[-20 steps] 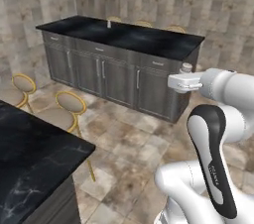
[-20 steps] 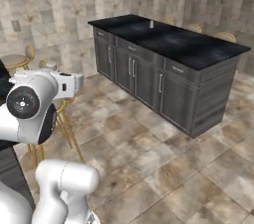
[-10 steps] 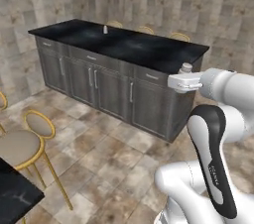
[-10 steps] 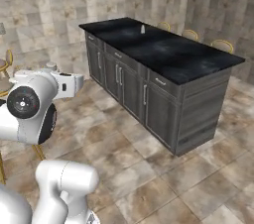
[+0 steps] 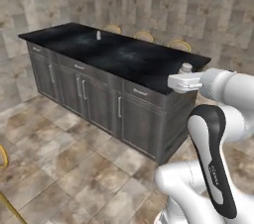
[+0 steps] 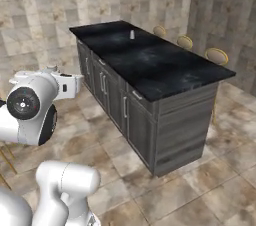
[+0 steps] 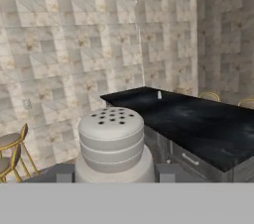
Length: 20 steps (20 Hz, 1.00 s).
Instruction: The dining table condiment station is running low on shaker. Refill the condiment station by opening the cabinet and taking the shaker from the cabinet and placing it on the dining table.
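Observation:
My gripper is shut on the shaker, a pale grey-white cylinder whose holed cap sits close in the hand view. In the left base view the gripper hangs in the air at the right with the shaker's cap sticking up from it. It stands at the left in the right base view. The dining table, a long grey base with a black marble top, lies ahead across bare floor. The cabinet is out of view.
A small pale object stands on the table's far end. Gold-framed stools line the table's far side, and others stand at the left. Stone-tiled walls close the room behind. Tiled floor lies open before the table.
The whole picture has shifted as the base moved: the dining table now sits nearer and more central, and the black counter at the lower left has left view. The shaker stays in the grip.

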Tool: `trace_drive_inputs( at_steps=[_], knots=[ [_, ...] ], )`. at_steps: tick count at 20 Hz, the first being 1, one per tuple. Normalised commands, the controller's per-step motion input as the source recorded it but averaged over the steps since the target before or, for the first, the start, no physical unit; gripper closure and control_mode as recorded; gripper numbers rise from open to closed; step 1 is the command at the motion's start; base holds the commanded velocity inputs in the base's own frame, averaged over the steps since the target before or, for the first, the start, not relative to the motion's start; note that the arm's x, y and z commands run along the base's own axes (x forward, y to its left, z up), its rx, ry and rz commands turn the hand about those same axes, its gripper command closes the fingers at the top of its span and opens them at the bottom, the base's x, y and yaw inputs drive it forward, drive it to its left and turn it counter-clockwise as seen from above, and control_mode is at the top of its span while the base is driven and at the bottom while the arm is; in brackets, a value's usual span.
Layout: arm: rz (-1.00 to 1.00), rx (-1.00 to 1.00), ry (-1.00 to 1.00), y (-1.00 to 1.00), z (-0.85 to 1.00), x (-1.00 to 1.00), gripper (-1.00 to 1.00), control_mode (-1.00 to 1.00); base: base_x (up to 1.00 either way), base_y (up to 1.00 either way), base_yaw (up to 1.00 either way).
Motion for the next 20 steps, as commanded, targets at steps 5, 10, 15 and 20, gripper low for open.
trace_drive_inputs(
  at_steps=[5,10,15,20],
  knots=[
    [0.00,0.00,0.00,0.00,0.00,0.00,1.00,1.00,0.75,-1.00,0.21],
    [0.00,0.00,0.00,0.00,0.00,0.00,1.00,1.00,0.77,-1.00,0.21],
    [0.00,0.00,0.00,0.00,0.00,0.00,1.00,1.00,0.74,-1.00,0.23],
    [0.00,0.00,0.00,0.00,0.00,0.00,1.00,1.00,0.73,-1.00,0.24]
  ],
)
